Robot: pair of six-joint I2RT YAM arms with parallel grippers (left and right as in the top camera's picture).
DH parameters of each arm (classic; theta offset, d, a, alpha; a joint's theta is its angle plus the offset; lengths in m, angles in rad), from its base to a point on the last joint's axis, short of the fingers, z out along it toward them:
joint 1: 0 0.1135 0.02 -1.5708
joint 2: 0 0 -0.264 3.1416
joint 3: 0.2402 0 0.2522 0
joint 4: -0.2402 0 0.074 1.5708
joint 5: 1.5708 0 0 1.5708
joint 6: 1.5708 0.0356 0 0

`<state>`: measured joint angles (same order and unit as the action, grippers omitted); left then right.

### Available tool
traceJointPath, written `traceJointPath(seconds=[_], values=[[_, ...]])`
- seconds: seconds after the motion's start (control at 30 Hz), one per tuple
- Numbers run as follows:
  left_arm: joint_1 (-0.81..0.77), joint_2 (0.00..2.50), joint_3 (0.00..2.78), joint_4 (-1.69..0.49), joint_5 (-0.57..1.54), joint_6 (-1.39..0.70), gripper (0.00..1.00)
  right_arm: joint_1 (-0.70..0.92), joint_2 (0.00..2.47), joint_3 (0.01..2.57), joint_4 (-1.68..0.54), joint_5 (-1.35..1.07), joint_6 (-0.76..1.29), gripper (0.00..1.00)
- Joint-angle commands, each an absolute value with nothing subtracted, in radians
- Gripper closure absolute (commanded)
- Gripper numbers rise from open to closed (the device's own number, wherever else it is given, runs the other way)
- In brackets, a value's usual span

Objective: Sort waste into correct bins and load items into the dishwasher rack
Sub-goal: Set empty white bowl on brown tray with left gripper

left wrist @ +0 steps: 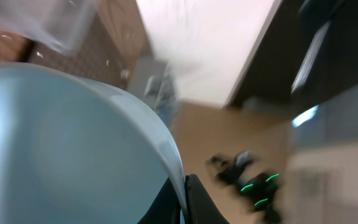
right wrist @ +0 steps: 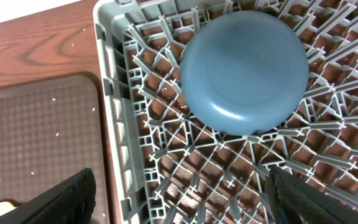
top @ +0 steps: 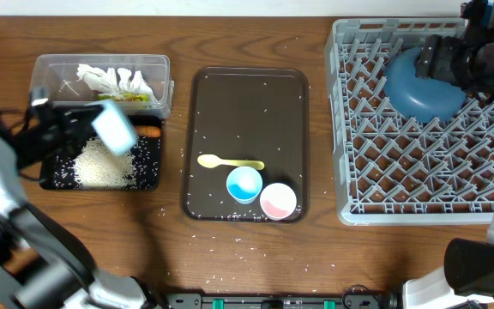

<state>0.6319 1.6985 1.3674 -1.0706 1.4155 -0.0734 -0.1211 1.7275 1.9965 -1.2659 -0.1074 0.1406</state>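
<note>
One light-blue cup (top: 115, 129) in left hand (top: 88, 122), tilted above black tray (top: 149, 168)

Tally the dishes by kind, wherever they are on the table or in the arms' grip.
Bowls: 1 (dark-blue bowl)
Cups: 3 (light-blue cup, blue cup, pink cup)
Spoons: 1 (yellow spoon)
Total: 5

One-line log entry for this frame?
left tool: holds light-blue cup over black tray | right tool: open above dark-blue bowl in rack
</note>
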Motion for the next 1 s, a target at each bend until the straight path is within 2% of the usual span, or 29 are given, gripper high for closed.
traceJointPath(seconds=[0.0,0.17,0.3,0.37,0.47,0.67,0.97], values=[[0.461,1.516,1.398,-0.996,1.154,-0.123,0.94,-0.115,1.738,1.998,-1.264,-0.102,0.126,0.14],[0.088,1.369,1.398,-0.782,0.618,-0.162,0.94,-0.108,1.738,1.998,-1.265,-0.102,0.125,0.14],[-0.209,1.406,1.397,-0.7,0.216,-0.154,0.94,-0.091,1.738,1.998,-1.275,-0.105,0.125,0.16],[-0.319,1.465,1.397,-0.67,0.108,-0.154,0.94,-0.078,1.738,1.998,-1.28,-0.106,0.125,0.16],[-0.427,1.586,1.397,-0.633,0.025,-0.154,0.94,-0.054,1.738,1.998,-1.28,-0.106,0.125,0.16],[-0.518,1.821,1.398,-0.54,0.011,-0.155,0.94,-0.003,1.738,1.998,-1.279,-0.105,0.115,0.15],[-0.544,1.898,1.397,-0.459,0.011,-0.155,0.94,0.038,1.75,1.998,-1.279,-0.105,0.116,0.15]])
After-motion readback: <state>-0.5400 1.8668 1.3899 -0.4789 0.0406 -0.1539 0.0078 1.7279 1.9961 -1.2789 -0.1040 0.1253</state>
